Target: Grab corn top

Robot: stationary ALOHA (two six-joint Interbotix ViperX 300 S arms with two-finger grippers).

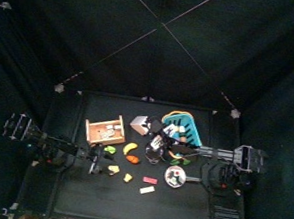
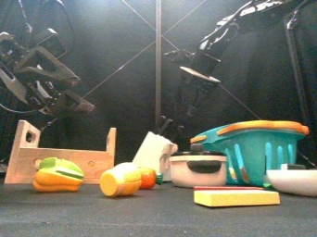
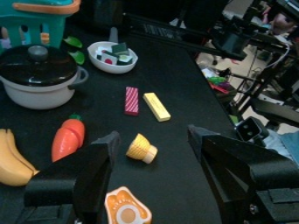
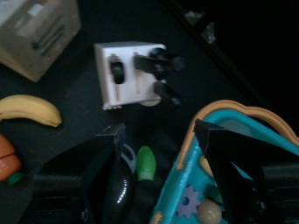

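Observation:
The corn top (image 3: 142, 149) is a small yellow cone-shaped piece lying on the black table, just beyond my left gripper (image 3: 163, 188), whose jaws stand wide open and empty on either side of it. It also shows in the front view (image 2: 121, 179) as a yellow stub beside an orange piece. In the top view my left gripper (image 1: 82, 156) hangs over the table's left part. My right gripper (image 4: 163, 175) is open and empty over the teal basket's rim (image 4: 251, 153), near the white knife block.
Around the corn top lie a carrot (image 3: 68, 138), a banana (image 3: 10, 159), a maroon bar (image 3: 132, 100) and a yellow bar (image 3: 156, 106). A lidded pot (image 3: 41, 74), a white bowl (image 3: 114, 58) and a wooden crate (image 2: 56, 157) stand nearby.

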